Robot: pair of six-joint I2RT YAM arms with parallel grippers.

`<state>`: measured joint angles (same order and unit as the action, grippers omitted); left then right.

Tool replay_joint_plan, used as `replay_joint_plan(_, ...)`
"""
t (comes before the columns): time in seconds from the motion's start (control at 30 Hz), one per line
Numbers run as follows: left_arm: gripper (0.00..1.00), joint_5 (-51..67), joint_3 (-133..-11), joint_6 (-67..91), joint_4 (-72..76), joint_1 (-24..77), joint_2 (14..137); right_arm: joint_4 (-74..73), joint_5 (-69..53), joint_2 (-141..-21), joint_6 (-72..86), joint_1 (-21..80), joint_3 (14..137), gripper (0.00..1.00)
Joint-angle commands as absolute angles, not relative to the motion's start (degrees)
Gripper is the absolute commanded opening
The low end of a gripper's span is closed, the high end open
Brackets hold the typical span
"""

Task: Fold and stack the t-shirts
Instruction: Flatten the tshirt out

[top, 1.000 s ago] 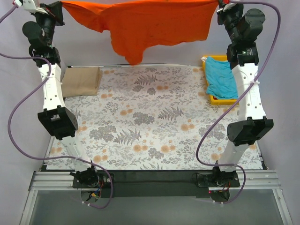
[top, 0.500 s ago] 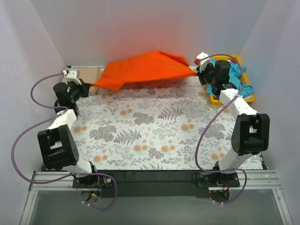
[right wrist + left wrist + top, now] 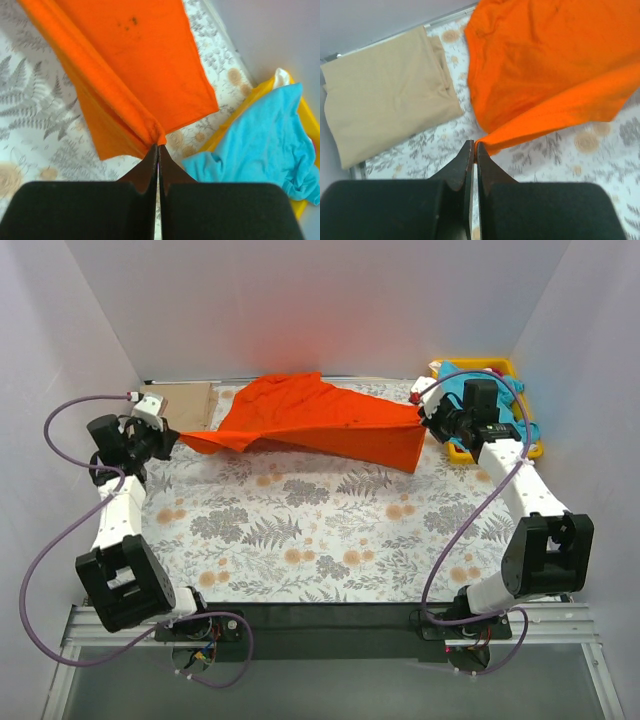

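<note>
Over the far half of the fern-print cloth (image 3: 330,530) I hold the orange-red t-shirt (image 3: 320,420) stretched between my two pincers. My left pincer (image 3: 475,147) is closed tight, its two black fingers pressed together on a thin pinched corner of orange fabric, above the cloth's far left part. My right pincer (image 3: 158,147) is closed just as tight on a gathered point of the same shirt, above the cloth's far right edge. From each grip the fabric fans out wide. The middle of the shirt sags onto the cloth, bunched at the far edge and folded over itself toward the right.

The tan t-shirt (image 3: 385,105) lies folded flat at the cloth's far left corner, just beside the orange one. The turquoise t-shirt (image 3: 255,140) is crumpled in the yellow tray (image 3: 505,367) off the cloth's far right corner.

I cannot tell which part of the orange shirt each pincer has caught: sleeves and neck are lost in the folds. From above, my right arm and the turquoise shirt cover most of the tray, and my left pincer hides the near corner of the tan shirt. A few dark specks on the orange fabric are too small to make out.
</note>
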<state>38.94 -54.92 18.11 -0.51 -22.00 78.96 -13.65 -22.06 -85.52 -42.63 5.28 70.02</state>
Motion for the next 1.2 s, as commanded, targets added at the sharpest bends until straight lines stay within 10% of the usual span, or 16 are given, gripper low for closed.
replay_joint_plan(0.0,0.0,43.32,-57.31,4.51,-19.83,-23.73,72.52,-25.03,-22.41,-82.01,-50.88,5.01,70.59,0.01)
replay_joint_plan(0.5,0.0,34.81,-39.46,-41.54,-62.82,-24.17,59.86,-39.19,-19.96,-64.36,-67.84,9.22,44.59,0.01)
replay_joint_plan(0.63,0.11,33.48,-41.39,-49.3,-72.32,-24.08,58.01,-41.65,-15.66,-60.82,-69.17,9.49,43.67,0.46)
replay_joint_plan(0.73,0.25,36.64,-47.44,-45.9,-74.53,-24.08,60.72,-44.21,-16.08,-60.64,-67.17,9.4,48.85,0.54)
replay_joint_plan(1.17,0.3,35.89,-59.23,-6.97,-35.97,-13.21,81.28,-45.09,-21.09,-89.8,-42.46,9.75,70.21,0.3)
